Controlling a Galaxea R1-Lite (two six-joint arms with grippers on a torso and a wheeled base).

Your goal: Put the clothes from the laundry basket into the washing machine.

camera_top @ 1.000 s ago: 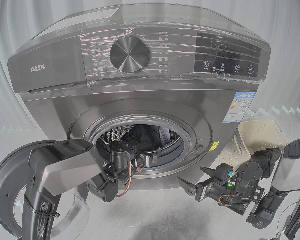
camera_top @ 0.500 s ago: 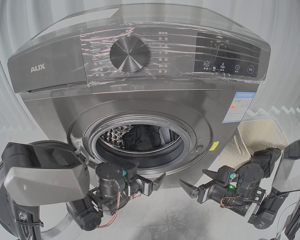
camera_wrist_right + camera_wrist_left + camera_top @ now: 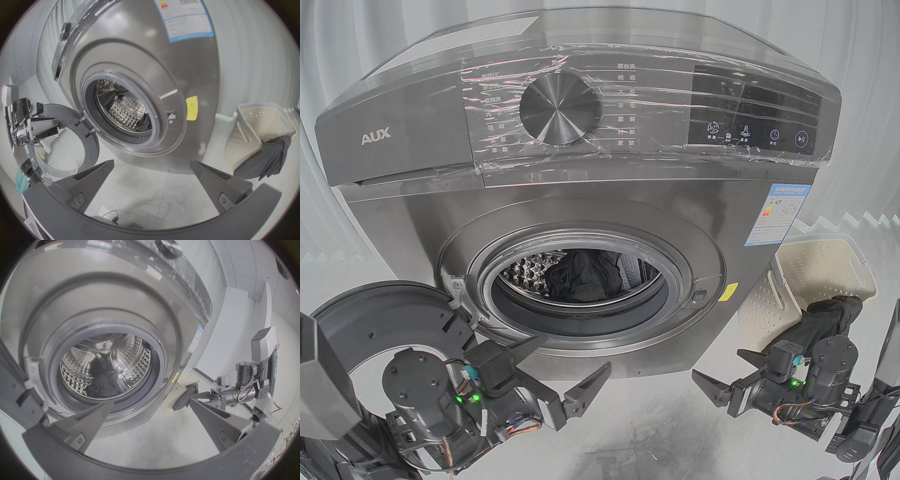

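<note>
Pale pleated curtain (image 3: 862, 125) backs a grey floor (image 3: 650, 431), and the silver washing machine (image 3: 600, 206) takes up most of the head view. Its round door (image 3: 375, 312) hangs open at lower left. A cream perforated laundry basket (image 3: 831, 262) sits upright just beside the machine at right.

My left arm lies low at lower left before the door, my left claw (image 3: 574, 353) spread wide and empty, its tips near the drum's lower rim. My right arm lies low at lower right, my right claw (image 3: 717, 363) also spread and empty, pointing toward frame centre.

One black garment (image 3: 584, 275) lies inside the drum. A dark grey garment (image 3: 828, 315) drapes over the basket's front rim, just behind my right wrist.

Wrinkled plastic film covers the control strip, where printed characters ring the metal dial (image 3: 558, 107) and icons mark the dark touch panel (image 3: 753, 119). A blue-edged label (image 3: 778, 214) and a small yellow sticker (image 3: 728, 291) sit right of the opening.
</note>
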